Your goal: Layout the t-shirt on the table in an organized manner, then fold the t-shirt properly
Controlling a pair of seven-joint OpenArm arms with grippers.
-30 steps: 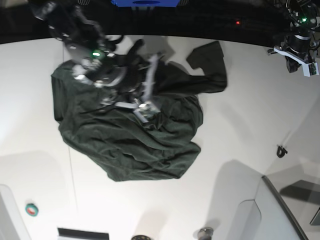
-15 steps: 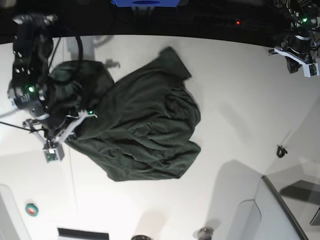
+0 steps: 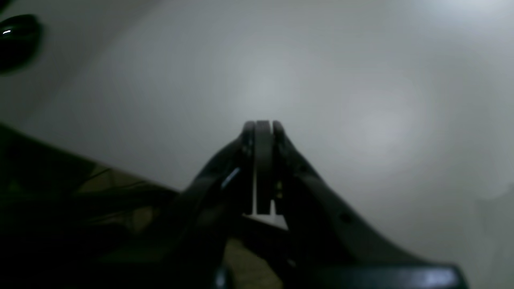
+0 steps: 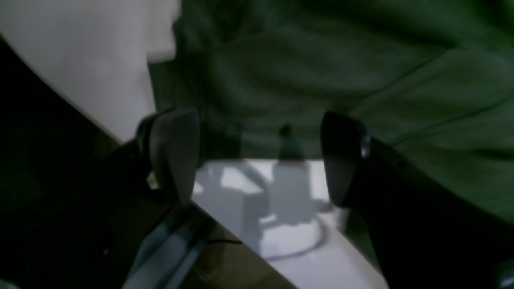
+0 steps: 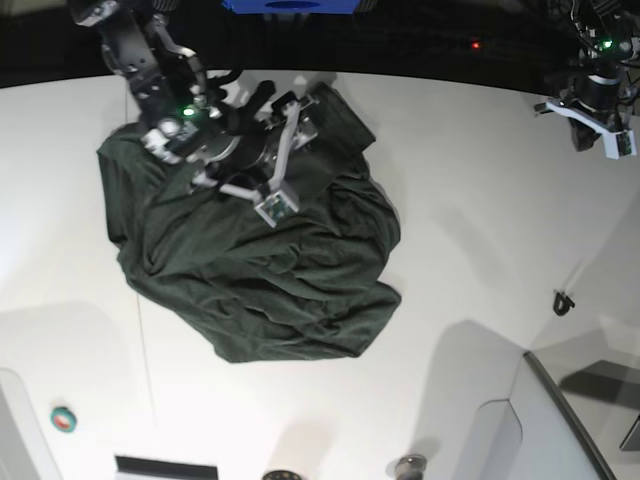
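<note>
T-shirt (image 5: 250,270) bunched in a dark green heap on the white bench (image 5: 480,200), left of centre in the base view, reaching from about 11 o'clock down toward 7 o'clock of the bench. Not laid flat: deep wrinkles across the body, layers doubled over, no sleeve or collar clearly told apart. One seam line visible in the right wrist view, running across the cloth (image 4: 361,72).

Right hand (image 5: 285,150) over the upper part of the heap, at roughly 12 o'clock of the shirt. Fingers spread wide in the right wrist view (image 4: 257,156), nothing between them; cloth just ahead of the tips and bare bench below. Whether the tips touch the cloth: cannot tell.

Left hand (image 5: 600,125) parked at the far corner, about 2 o'clock of the bench, well apart from the shirt. Fingers pressed together in the left wrist view (image 3: 261,128), pinching nothing, only blank bench ahead.

Handling judgement: light, soft, limp fabric; no stiffness, so sags and folds wherever unsupported, drags rather than slides cleanly on the smooth top. Not fragile. Likely to pick up extra layers if pinched in the thick of the heap.

Where to take hold, as a judgement: at an outer edge or corner, single layer, e.g. the loose edge near 12 o'clock or the lower hem corner near 5 o'clock of the heap. Two hands on opposite corners best for spreading. Layout step not yet done; folding not begun.
</note>
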